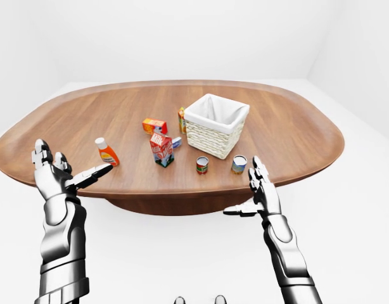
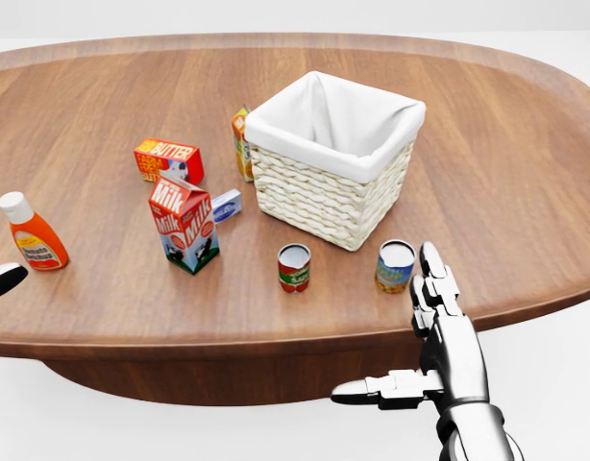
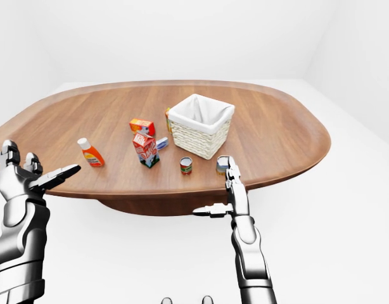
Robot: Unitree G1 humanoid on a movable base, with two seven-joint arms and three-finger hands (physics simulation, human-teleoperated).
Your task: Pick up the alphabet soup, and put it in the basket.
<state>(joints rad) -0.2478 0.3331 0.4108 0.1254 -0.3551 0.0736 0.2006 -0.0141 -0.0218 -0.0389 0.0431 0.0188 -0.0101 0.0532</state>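
The soup can stands upright on the wooden bench, its long axis vertical and its flat silver lid facing up. It is a short metal cylinder with a blue and yellow label. In the head view it sits just below the right corner of the basket, near it but not touching.

My right hand is released: the fingers are stretched straight up toward the can and the thumb sticks out to the left. In this view the fingertips show just right of the can; I cannot tell whether they touch it. My left hand is also open, held up beside the bench's left edge, holding nothing.

The basket is square, woven of pale wicker with a white cloth lining folded over its rim. A second can, red and green, stands upright left of the soup can, apart from it. Further left stand a gabled milk carton and an orange plastic ketchup bottle with a white cap. A butter box lies flat above the milk carton. The bench top is oval, smooth, brown-grained.
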